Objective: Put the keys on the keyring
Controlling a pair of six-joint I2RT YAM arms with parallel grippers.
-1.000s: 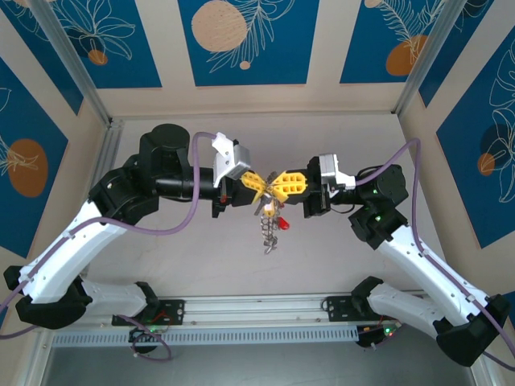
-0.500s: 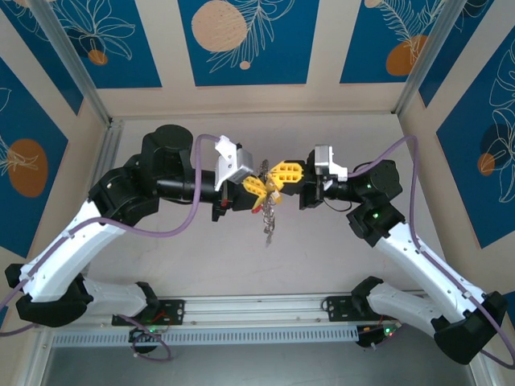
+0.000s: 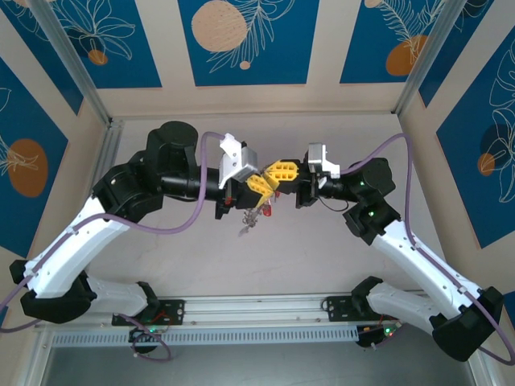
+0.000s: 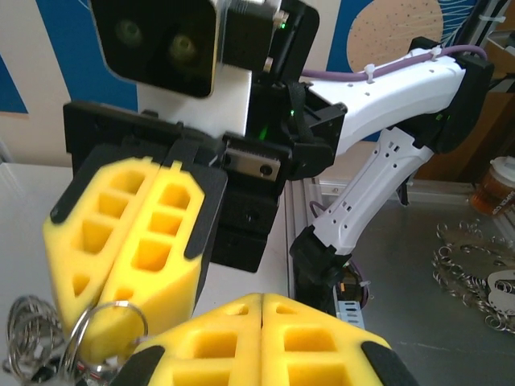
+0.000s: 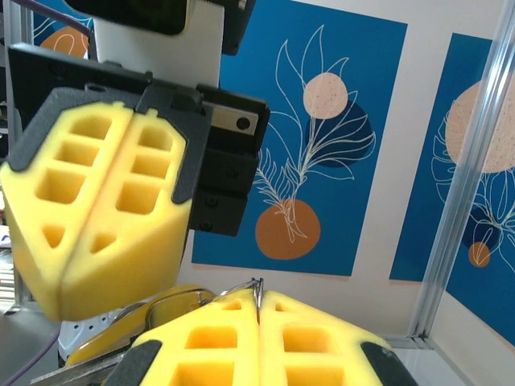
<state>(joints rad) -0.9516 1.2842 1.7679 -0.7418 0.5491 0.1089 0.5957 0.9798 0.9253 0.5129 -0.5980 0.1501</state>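
- One keyring (image 3: 250,217) hangs in the air above the middle of the counter (image 3: 322,265), just under the place where the two tools meet. It looks like a bunch of small silver loops.
- One key with a red head (image 3: 265,211) hangs at the right side of this bunch. Other keys are too small to count.
- Two tools meet tip to tip above the keyring.
- The right tool (image 3: 278,172) has its yellow fingers pressed together. In the right wrist view a thin wire of the keyring is pinched at the seam of the fingertips.
- The left tool (image 3: 264,186) also has its fingers pressed together. I cannot tell what it grips.
- Two arms, black and white, reach in from the near corners.
- The counter is pale beige, with one aluminium rail (image 3: 257,310) along its near edge.
- In the left wrist view a heap of loose metal rings (image 4: 475,265) lies on a grey surface beyond the rail.
- Several blue wall panels (image 3: 241,40) with white leaf drawings and orange circles surround the counter.
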